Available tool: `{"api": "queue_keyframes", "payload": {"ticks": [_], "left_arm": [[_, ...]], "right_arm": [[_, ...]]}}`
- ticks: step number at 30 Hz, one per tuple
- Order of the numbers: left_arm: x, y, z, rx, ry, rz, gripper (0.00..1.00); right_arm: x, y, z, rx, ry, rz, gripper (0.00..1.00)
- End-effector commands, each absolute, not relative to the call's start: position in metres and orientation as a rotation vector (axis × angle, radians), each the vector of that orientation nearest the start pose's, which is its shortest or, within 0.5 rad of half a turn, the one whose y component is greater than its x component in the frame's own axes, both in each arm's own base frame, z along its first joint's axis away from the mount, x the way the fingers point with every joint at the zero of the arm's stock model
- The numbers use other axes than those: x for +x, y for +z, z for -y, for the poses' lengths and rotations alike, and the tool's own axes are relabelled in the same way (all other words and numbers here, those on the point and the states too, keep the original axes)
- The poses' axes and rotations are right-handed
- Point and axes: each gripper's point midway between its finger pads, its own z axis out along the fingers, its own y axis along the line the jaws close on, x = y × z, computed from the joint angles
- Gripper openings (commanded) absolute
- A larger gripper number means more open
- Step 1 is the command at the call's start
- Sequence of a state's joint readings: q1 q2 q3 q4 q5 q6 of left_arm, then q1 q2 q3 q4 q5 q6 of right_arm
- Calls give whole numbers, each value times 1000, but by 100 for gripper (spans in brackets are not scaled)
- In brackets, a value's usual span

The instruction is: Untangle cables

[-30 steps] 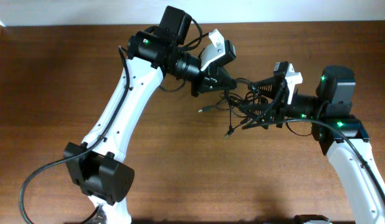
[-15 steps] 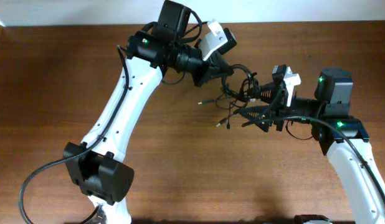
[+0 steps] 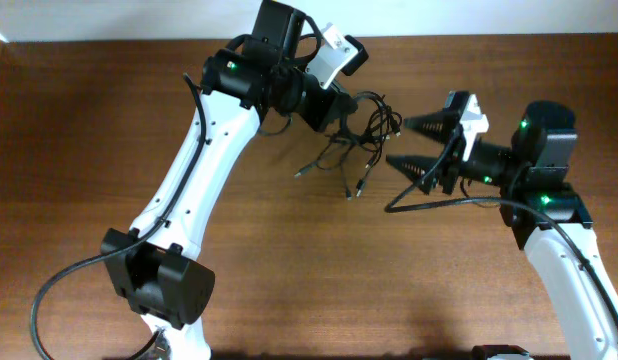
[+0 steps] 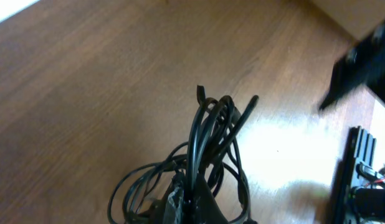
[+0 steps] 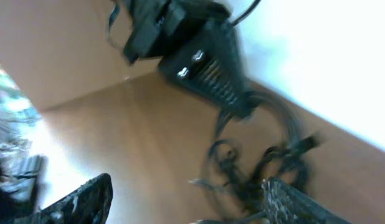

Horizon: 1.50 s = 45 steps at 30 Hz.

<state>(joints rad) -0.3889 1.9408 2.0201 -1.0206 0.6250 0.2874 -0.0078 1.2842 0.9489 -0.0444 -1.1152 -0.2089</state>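
A: Listing by size. First entry?
B: The counter (image 3: 79, 120), brown wood, is running under everything.
A: Next?
B: The left arm (image 3: 204, 150), white, is reaching up from the bottom of the overhead view. The right arm (image 3: 564, 250) is coming in from the opposite side, facing it.
A: Jaws?
B: The left jaws are clamping shut on the cables at the thick part of the clump. The wrist view is showing strands fanning out of the grip. The right jaws are standing wide apart, gripping nothing, pointing at the clump, near it and not touching.
A: Task item?
B: The cables (image 3: 367, 122), thin and black, are hanging as one looped clump off the left jaws, above the counter, between the two arms. Loops are crossing each other, so I am not counting separate cords.
A: Smallest?
B: The plug ends (image 3: 350, 192), a few, are dangling free below the clump.
A: Progress?
B: I am judging it early. Some tails are hanging loose, but the core is reading as one knot. One thin dark line (image 3: 429, 202) is running under the right arm; whether it is cord or arm wiring, I cannot tell. Separating each cord and laying it out is what is remaining.
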Motion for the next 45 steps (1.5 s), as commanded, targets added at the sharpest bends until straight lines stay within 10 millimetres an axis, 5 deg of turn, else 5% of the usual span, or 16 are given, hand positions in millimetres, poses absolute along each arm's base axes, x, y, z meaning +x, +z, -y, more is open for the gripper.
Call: {"api": "queue_keyframes", "payload": {"ticks": [1,3,7,15,19,25,28,36,45], "left_arm": [[388,290,288,1088,-917,-2133,0],[373,290,307,1161,-934,-2101,0],[351,291,339,1259,-940,-2046,0],[353,291,339,1257,-921,-2041,0],[335,319,358,1310,-1149,-1869,0],[333,337,356,1300,-1157,-1810,0],[346,359,347,1224,-1131,-1775,0],[416,358,304,744,-959,-2024,0],[428,358,297,641,-912,-2054,0]], "right_arm": [[359,293,-139,-822,758,-1603,77],[372,290,-128,-765,665,-1637,77],[383,286,-117,-704,580,-1681,50],[385,274,-111,-665,558,-1746,33],[382,266,-111,-657,576,-1786,25],[381,252,-111,-645,603,-1843,18],[377,233,-112,-628,644,-1921,14],[373,227,-112,-621,665,-1955,14],[372,226,-112,-620,669,-1961,9]]}}
